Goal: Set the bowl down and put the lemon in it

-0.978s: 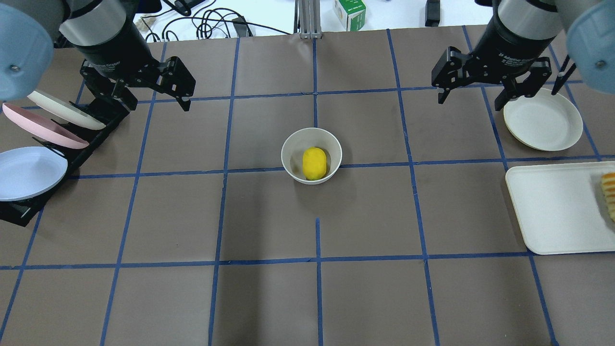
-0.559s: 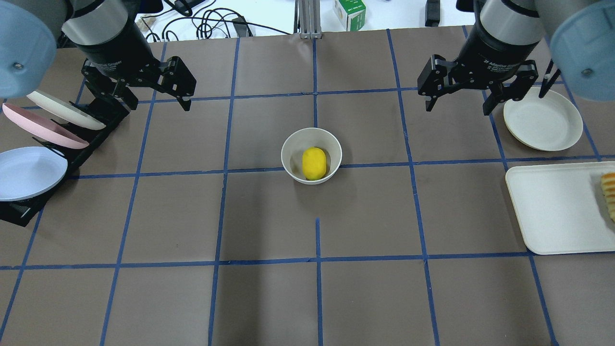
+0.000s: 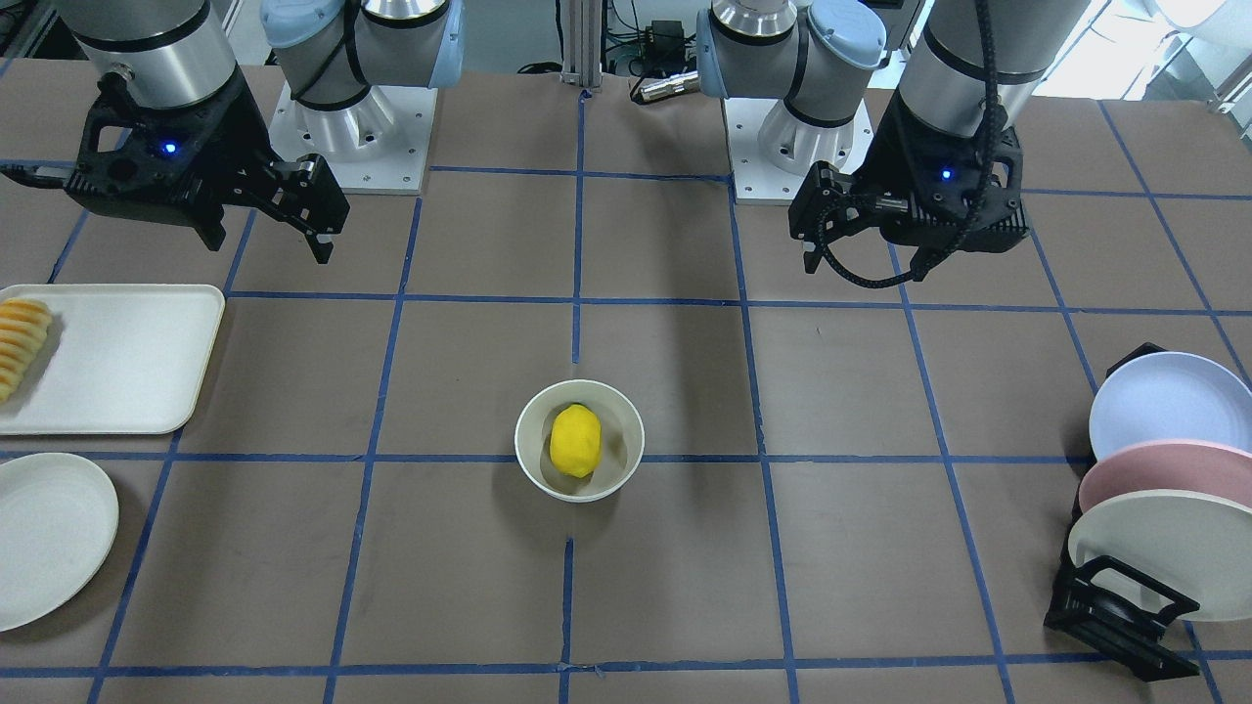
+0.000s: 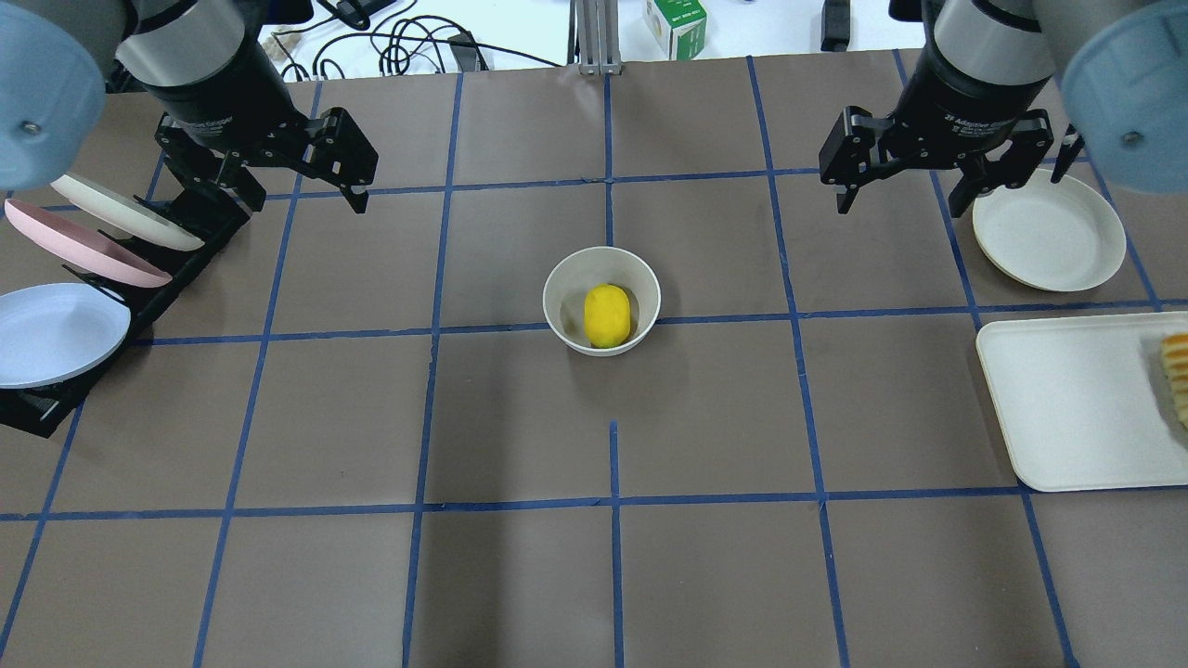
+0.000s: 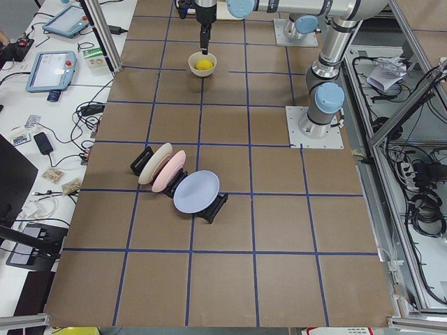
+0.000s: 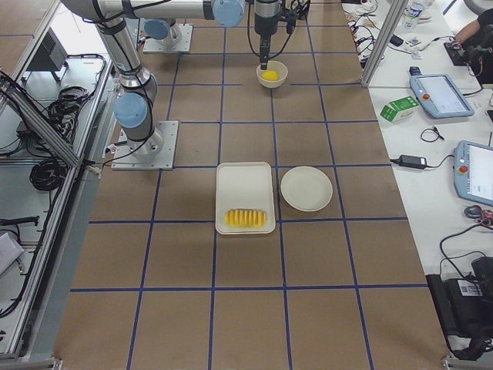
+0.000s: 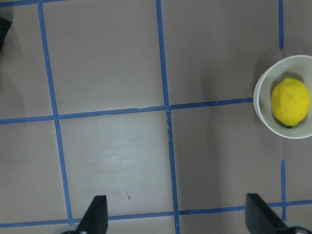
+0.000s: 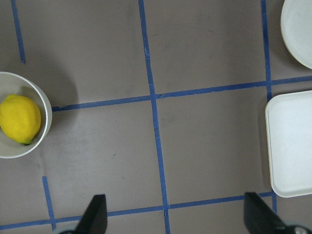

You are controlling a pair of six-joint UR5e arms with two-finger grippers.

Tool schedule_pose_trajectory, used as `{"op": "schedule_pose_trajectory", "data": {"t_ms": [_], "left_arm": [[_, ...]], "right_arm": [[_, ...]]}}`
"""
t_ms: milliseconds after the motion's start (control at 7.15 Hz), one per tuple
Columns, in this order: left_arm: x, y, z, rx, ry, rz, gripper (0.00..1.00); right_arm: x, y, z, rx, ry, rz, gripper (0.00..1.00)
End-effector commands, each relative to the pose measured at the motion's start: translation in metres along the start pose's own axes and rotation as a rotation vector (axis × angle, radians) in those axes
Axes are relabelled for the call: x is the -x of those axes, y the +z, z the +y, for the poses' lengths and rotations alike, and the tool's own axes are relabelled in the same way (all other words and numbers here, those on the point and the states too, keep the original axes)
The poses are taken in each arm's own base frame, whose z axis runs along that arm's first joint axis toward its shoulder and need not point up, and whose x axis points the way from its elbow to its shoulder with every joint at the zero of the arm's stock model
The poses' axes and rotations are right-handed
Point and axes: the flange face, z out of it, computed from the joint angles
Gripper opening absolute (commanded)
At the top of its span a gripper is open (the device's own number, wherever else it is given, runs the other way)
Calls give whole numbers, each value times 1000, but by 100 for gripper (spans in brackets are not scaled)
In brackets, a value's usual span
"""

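The cream-white bowl (image 4: 559, 295) stands upright near the table's middle, with the yellow lemon (image 4: 607, 315) lying inside it. Both also show in the front view, bowl (image 3: 529, 445) and lemon (image 3: 574, 441). My left gripper (image 4: 302, 190) hangs open and empty above the table, back left of the bowl and well apart from it. My right gripper (image 4: 900, 199) hangs open and empty, back right of the bowl, next to the flat plate. The left wrist view shows the lemon (image 7: 290, 101) at its right edge. The right wrist view shows the lemon (image 8: 19, 118) at its left edge.
A black rack (image 4: 176, 269) with blue, pink and cream plates stands at the left edge. A flat cream plate (image 4: 1049, 232) lies at the right. In front of it is a white tray (image 4: 1067, 408) with a golden, ridged piece of bread.
My right gripper has shifted slightly toward the far edge and a little sideways, staying open. The left gripper, bowl and lemon have not moved.
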Motion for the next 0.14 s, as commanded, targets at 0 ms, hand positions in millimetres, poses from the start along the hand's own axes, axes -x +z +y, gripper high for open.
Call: {"op": "schedule_pose_trajectory", "data": {"t_ms": [0], "left_arm": [[-1,5,0,7,3,0,100]], "right_arm": [[0,3,0,8,2,5,100]]}}
